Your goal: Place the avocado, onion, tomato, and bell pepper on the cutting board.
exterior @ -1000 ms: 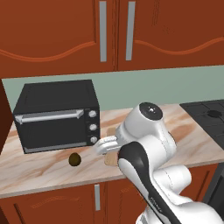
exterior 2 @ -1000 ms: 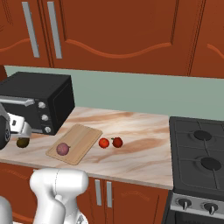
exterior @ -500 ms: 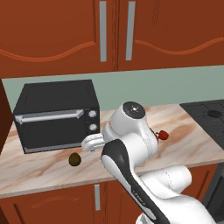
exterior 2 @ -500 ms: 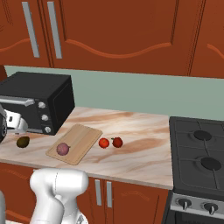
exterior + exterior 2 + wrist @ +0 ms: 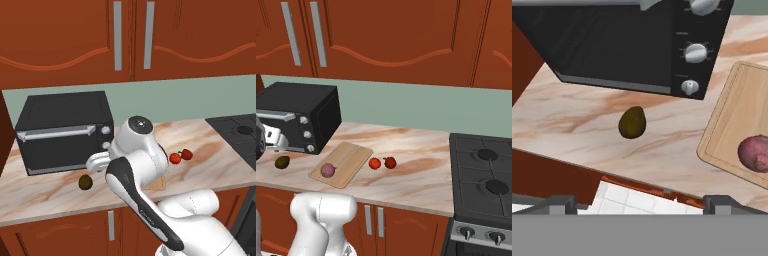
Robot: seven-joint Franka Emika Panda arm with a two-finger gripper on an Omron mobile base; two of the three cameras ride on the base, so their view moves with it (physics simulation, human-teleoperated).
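gripper [image 5: 640,202] of the white arm hung above the front edge of the marbled beige-and-brown countertop [image 5: 572,125], its two dark finger tips [image 5: 559,202] spread wide apart with nothing between them. in the hand view, the small egg-shaped, dark olive-brown avocado [image 5: 632,122] lay on the bare counter ahead of the gap between the tips, a little toward the left tip, well clear of both and untouched. behind the avocado stood the black boxy toaster oven [image 5: 627,45] with its white knobs, apart from the fruit.

to the right of the avocado in that view lay the flat light-tan wooden cutting board [image 5: 737,120], with the round purplish-pink onion [image 5: 755,153] resting on it near its front end. the avocado lay off the board, on the counter beside it.

in the left base view the gripper [image 5: 96,162] reached out to the left from the arm's white wrist, just in front of the toaster oven [image 5: 65,131], and the avocado [image 5: 85,182] sat on the counter below and slightly left of it. the smooth bright-red tomato [image 5: 175,158] and the deeper-red lobed bell pepper [image 5: 186,154] lay side by side on the counter at the arm's far side.

in the right base view the avocado [image 5: 282,162] lay left of the cutting board [image 5: 348,157], the onion [image 5: 328,170] sat on the board's near end, and the tomato [image 5: 374,163] and bell pepper [image 5: 389,162] rested just beside each other on the countertop [image 5: 416,165], right of the board and off it.
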